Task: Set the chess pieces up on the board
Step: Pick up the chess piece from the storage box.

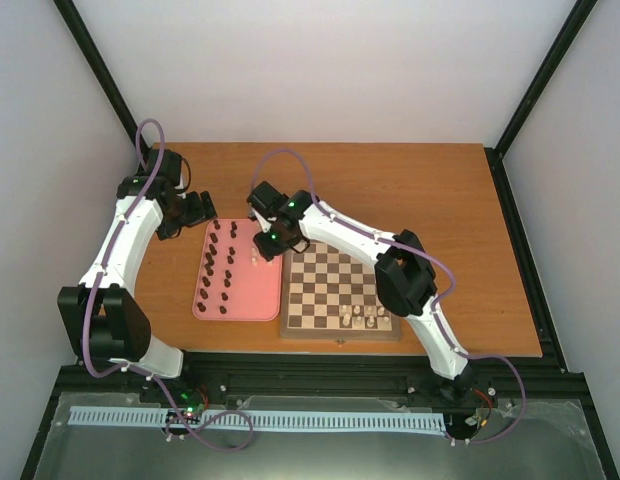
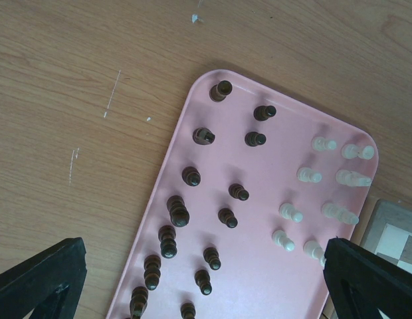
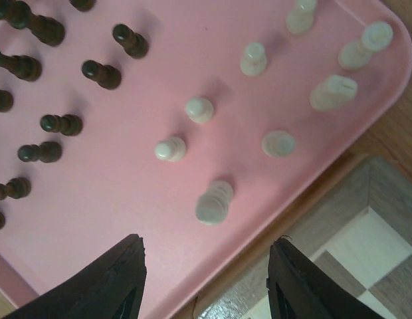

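Pink and round-cornered, the tray (image 1: 258,295) lies left of centre on the wooden desk (image 1: 420,190) in the overhead view, just beside the chessboard (image 1: 330,278), with dark chessmen (image 1: 218,262) in rows on its left half. A few cream chessmen (image 1: 368,318) stand along the board's lower edge and no dark one is on the checks, so the set-up looks early, with only part of the white side placed. The right claw (image 1: 267,244) hangs over the tray's upper right part, and the left claw (image 1: 196,212) sits off its upper left corner. In the left wrist view that claw's fingers are spread wide at the lower corners, nothing held, with the tray below showing dark pieces at centre and cream ones at right. In the right wrist view the fingers stand apart and empty at the bottom of the frame. The nearest cream piece (image 3: 214,201) stands just above the gap, and the board's corner shows at lower right. The step in hand looks like fetching another cream piece. The next move calls for coming down centred over it and pinching without toppling its neighbours.
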Motion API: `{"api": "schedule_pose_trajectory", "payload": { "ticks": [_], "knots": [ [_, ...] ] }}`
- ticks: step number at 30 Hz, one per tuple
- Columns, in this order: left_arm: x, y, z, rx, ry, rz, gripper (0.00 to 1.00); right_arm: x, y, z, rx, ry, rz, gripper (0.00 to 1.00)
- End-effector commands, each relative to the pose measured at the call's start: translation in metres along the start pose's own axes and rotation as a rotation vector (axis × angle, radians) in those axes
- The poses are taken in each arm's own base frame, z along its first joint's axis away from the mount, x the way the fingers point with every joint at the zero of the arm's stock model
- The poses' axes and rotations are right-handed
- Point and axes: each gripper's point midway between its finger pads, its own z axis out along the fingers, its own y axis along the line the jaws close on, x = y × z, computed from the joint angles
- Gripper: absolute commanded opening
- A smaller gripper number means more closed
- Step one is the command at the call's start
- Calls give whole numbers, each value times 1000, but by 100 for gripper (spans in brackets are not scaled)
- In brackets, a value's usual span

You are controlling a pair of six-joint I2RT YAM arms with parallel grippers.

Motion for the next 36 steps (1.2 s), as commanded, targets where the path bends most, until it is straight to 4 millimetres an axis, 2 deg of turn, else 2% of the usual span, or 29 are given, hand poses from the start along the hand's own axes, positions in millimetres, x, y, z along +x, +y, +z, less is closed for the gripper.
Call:
{"api": "schedule_pose_trajectory", "payload": {
  "ticks": [1, 12, 20, 22, 26, 27, 31, 36],
  "knots": [
    [-9, -6, -14, 26, -41, -2, 100, -3, 9, 6, -39, 15, -28, 51],
    [-8, -6, -11, 26, -33, -3, 100, 9, 10, 21, 5, 75, -45, 45],
    [-9, -8, -6, 25, -21, -3, 100, 8, 11, 29, 7, 81, -49, 44],
    [-9, -7, -6, 25, -21, -4, 100, 8, 11, 33, 7, 87, -51, 39],
    [-9, -7, -6, 20, -21, -2, 100, 12, 10, 40, 5, 107, -55, 37],
    [-10, -7, -6, 20, -22, -2, 100, 4, 13, 36, -2, 85, -57, 36],
    [-10, -7, -6, 17, -21, -2, 100, 6, 13, 38, -7, 95, -61, 34],
    [-9, -6, -4, 15, -17, -3, 100, 6, 12, 37, -1, 96, -62, 23]
  ]
}}
